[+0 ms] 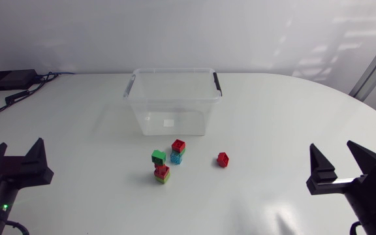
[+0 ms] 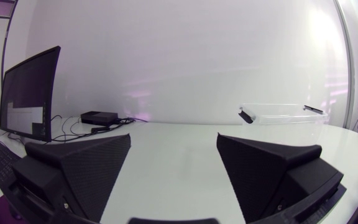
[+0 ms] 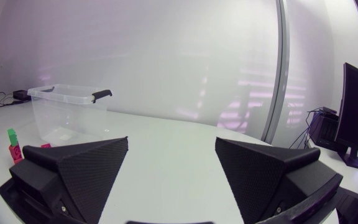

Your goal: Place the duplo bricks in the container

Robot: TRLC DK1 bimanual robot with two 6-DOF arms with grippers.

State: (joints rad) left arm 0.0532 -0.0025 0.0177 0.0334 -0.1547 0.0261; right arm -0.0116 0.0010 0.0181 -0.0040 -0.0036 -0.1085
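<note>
A clear plastic container [image 1: 173,98] with black latches stands at the back middle of the table, with nothing visible inside. In front of it lies a cluster of duplo bricks: a red-on-green stack [image 1: 179,147], a light blue brick [image 1: 175,158], a green brick [image 1: 158,156] and a red-and-green stack [image 1: 162,173]. A single red brick [image 1: 222,159] lies to their right. My left gripper [image 1: 19,149] is open at the front left, my right gripper [image 1: 333,147] open at the front right, both far from the bricks. The right wrist view shows the container [image 3: 67,109] and a green brick [image 3: 11,134] beyond its open gripper [image 3: 171,143].
A black box [image 1: 8,79] with cables sits at the table's back left corner. In the left wrist view the container [image 2: 283,113] stands ahead of the open gripper [image 2: 173,140], off to one side, and the black box [image 2: 98,117] lies further off. Bare white table surrounds the bricks.
</note>
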